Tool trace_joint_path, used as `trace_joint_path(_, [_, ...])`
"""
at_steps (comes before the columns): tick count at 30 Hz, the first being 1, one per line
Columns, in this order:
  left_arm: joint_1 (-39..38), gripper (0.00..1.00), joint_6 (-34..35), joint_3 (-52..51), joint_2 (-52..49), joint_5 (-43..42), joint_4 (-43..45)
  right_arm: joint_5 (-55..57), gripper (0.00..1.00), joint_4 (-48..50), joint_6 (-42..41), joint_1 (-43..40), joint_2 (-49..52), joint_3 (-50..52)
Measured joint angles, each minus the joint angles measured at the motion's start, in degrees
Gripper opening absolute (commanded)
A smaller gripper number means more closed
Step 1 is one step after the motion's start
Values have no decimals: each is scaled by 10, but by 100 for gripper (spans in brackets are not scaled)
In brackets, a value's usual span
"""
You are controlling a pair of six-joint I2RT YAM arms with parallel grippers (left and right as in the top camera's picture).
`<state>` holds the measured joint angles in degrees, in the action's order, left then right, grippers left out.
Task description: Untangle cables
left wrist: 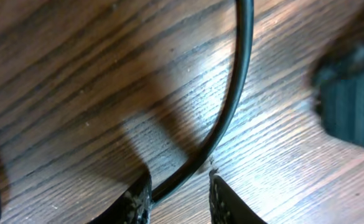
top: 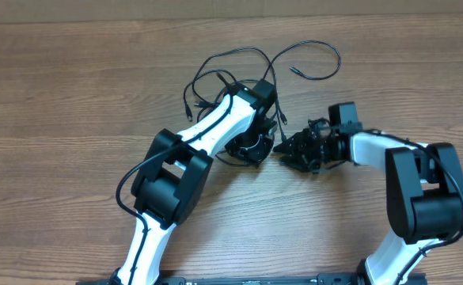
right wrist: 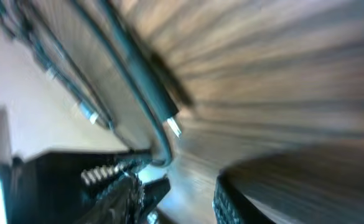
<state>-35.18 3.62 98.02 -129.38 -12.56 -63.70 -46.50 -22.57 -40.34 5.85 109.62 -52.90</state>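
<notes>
Two robot arms work low over a brown wood-grain desk [top: 65, 158], with the untangling barely begun. Nearest, at 6 o'clock in the left wrist view, the left end effector [left wrist: 180, 200] stands partly open. Its two dark fingers [left wrist: 138, 202] sit either side of one thin black flexible cable [left wrist: 239, 81]. The cord runs through the gap close to the 7 o'clock finger and curves away towards 12 o'clock, flat on the wood, straddled rather than pinched. The right end effector [right wrist: 183, 194], in a smeared wrist view, also shows a gap between its fingers, with nothing made out inside it. A cord bends just beside its 7 o'clock finger; whether they touch cannot be told. A silver-tipped plug [right wrist: 173, 126] lies just beyond.

From overhead, the two end effectors sit near each other at the desk's centre, the right at 3 o'clock of the left. Beyond them, towards 12 o'clock, the bundle of thin black cables with small metal-tipped plugs [top: 215, 75] sprawls in overlapping loops, with strands passing under the left arm. On that showing, no cable has been drawn out and laid apart, and every one is left to separate. The step in hand looks like securing a first strand.
</notes>
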Motion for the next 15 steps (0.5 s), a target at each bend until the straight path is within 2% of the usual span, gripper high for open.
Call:
trace_joint_path(1, [-1, 34, -5, -2, 1, 4, 2, 31, 43, -64, 8, 0, -1, -30])
trace_joint_path(3, [0, 31, -12, -11, 6, 10, 11, 92, 45, -131, 21, 3, -2, -77])
trace_joint_path(4, [2, 26, -15, -18, 10, 12, 20, 107, 45, -138, 26, 3, -2, -89])
trace_joint_path(5, [3, 18, -17, -23, 13, 13, 28, 123, 45, -149, 30, 5, -2, -103])
trace_joint_path(8, [18, 5, -38, -56, 29, 7, 65, 164, 48, -155, 38, 17, -2, -132])
trace_joint_path(13, [38, 4, -77, -77, 35, -23, 82, 200, 60, -158, 43, 45, -2, -132])
trace_joint_path(14, [38, 4, -83, -76, 35, -24, 82, 203, 64, -158, 43, 49, -2, -132])
trace_joint_path(15, [38, 4, -88, -76, 35, -24, 80, 210, 75, -158, 45, 56, -2, -132])
